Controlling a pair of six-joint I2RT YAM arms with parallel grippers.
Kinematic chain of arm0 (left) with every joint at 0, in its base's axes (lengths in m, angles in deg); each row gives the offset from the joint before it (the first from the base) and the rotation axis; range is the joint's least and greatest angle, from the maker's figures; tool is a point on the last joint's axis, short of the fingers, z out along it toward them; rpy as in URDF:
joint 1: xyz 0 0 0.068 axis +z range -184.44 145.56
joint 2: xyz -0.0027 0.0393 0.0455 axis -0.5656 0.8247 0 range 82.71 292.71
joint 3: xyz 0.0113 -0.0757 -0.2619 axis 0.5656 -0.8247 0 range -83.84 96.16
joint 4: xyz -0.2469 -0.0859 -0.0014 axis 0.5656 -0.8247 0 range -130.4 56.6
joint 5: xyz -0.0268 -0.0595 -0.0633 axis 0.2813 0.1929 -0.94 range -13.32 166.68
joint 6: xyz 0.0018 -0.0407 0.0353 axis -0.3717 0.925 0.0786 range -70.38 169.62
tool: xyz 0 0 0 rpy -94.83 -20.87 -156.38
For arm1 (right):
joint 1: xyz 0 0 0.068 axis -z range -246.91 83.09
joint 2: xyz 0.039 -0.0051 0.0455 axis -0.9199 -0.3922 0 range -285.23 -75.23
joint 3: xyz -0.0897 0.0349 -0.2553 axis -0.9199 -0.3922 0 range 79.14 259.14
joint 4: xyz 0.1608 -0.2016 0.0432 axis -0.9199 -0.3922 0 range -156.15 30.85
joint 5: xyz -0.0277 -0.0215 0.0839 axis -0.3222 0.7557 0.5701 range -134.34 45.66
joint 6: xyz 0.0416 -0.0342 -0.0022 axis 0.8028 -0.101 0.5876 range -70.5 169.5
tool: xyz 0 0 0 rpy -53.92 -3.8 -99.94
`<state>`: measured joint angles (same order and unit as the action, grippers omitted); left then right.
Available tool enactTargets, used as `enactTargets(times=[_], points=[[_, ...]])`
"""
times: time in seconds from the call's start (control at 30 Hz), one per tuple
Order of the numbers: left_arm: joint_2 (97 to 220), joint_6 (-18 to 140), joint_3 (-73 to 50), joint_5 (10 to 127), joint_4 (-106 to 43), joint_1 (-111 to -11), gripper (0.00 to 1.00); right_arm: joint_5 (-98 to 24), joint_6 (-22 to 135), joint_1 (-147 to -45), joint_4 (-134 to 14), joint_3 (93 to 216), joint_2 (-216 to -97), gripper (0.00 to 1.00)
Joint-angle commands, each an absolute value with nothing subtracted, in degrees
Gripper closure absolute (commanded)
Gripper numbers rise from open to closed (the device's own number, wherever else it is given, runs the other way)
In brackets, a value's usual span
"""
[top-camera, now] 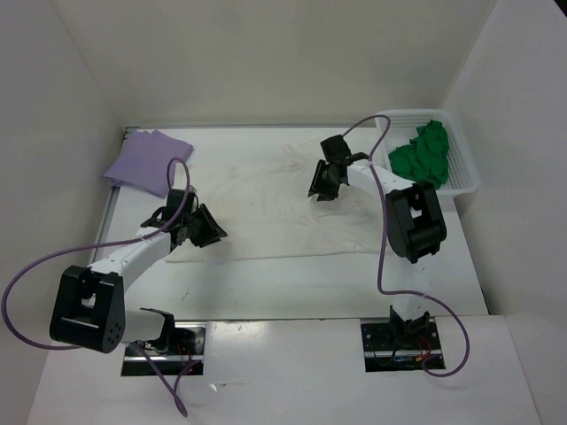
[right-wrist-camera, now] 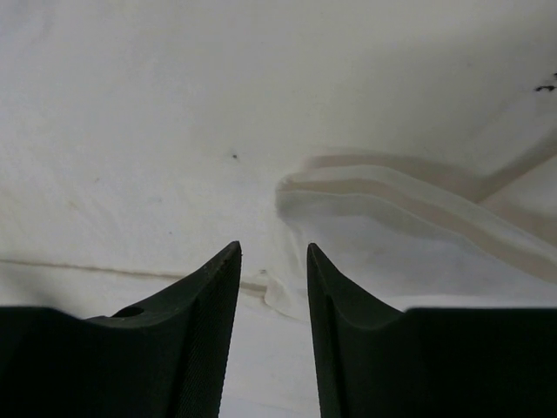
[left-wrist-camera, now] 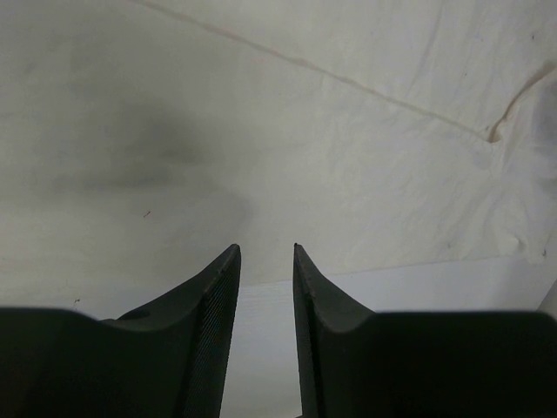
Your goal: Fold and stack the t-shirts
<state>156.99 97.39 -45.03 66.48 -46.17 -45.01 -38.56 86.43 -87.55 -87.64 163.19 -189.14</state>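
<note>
Overhead: left gripper (top-camera: 202, 228) and right gripper (top-camera: 323, 181) over spread cream white cloth t-shirt (top-camera: 275, 208); folded lavender purple t-shirt (top-camera: 146, 159) far left, crumpled bright green t-shirt (top-camera: 423, 150) in white plastic mesh basket (top-camera: 467, 181). Left wrist: jaws slightly parted, empty. Right wrist: likewise. Probably folding shirt 2; next needs edge pinches.

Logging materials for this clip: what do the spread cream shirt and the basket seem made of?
Cream shirt: soft matte cloth, probably cotton knit, by its wrinkles and stitched hems. Basket: stiff white plastic, seemingly, by its moulded mesh walls.
</note>
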Motion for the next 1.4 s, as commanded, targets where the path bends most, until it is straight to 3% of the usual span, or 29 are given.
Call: enactTargets(times=[0.0,0.1,0.27,0.73,0.97,1.37], points=[[157.5,96.2,-43.2,66.1,-44.0,-44.8,0.62,-43.5,85.1,-87.8,-90.9,164.4,-188.0,0.58],[158.0,96.2,-43.2,66.1,-43.9,-44.8,0.62,-44.8,84.3,-87.8,-90.0,165.4,-189.2,0.51],[158.0,96.2,-43.2,65.6,-43.9,-44.8,0.62,-43.0,83.7,-87.8,-91.4,170.2,-194.2,0.51],[158.0,95.7,-43.8,65.6,-43.9,-44.8,0.62,-48.6,82.6,-89.5,-97.4,177.4,-200.0,0.69],[158.6,95.7,-43.8,65.6,-43.9,-44.8,0.62,-48.6,82.5,-90.7,-97.4,178.2,-198.7,0.97],[159.1,95.7,-43.8,65.6,-43.4,-44.8,0.62,-49.4,81.5,-94.2,-99.2,184.2,-202.0,0.96]])
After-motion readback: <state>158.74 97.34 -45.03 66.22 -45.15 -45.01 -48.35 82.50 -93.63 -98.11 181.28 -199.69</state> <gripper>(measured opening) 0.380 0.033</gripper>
